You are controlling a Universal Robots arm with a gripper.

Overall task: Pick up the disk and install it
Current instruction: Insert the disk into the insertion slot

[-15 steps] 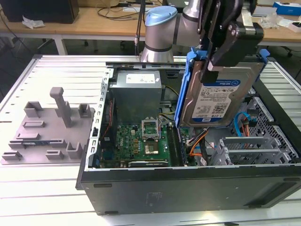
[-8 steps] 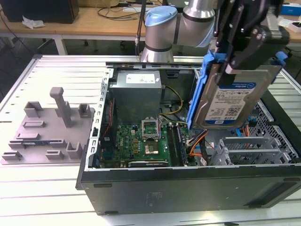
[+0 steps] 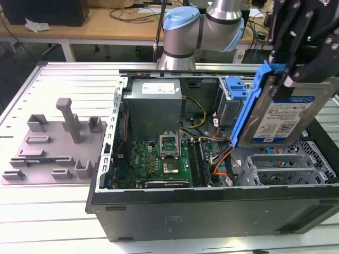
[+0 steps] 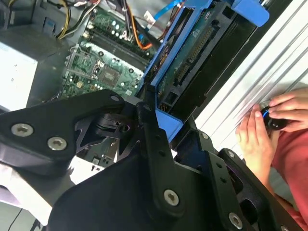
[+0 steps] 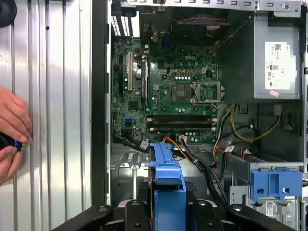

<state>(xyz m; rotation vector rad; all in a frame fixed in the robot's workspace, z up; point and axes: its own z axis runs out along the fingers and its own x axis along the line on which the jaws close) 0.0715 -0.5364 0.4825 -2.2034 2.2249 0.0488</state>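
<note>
Silver-grey disk [image 3: 288, 114] — white-and-blue label, bright blue carrier bracket — held on edge, fingers [image 3: 310, 53] clamped on it, above the open computer case [image 3: 212, 211].

Exterior camera: off my arm [image 3: 183, 26], high, looking down slantwise across open case [image 3: 212, 211] toward my base; disk [image 3: 288, 114] close to lens at exterior view's right.
First wrist camera: faces straight down into case, along disk's edge.
Second wrist camera: closer, oblique, along disk's board side.
All three share motherboard [image 3: 159, 159].
Both wrist views share person's hand [image 4: 255, 139] on slatted table [image 5: 57, 72].
</note>
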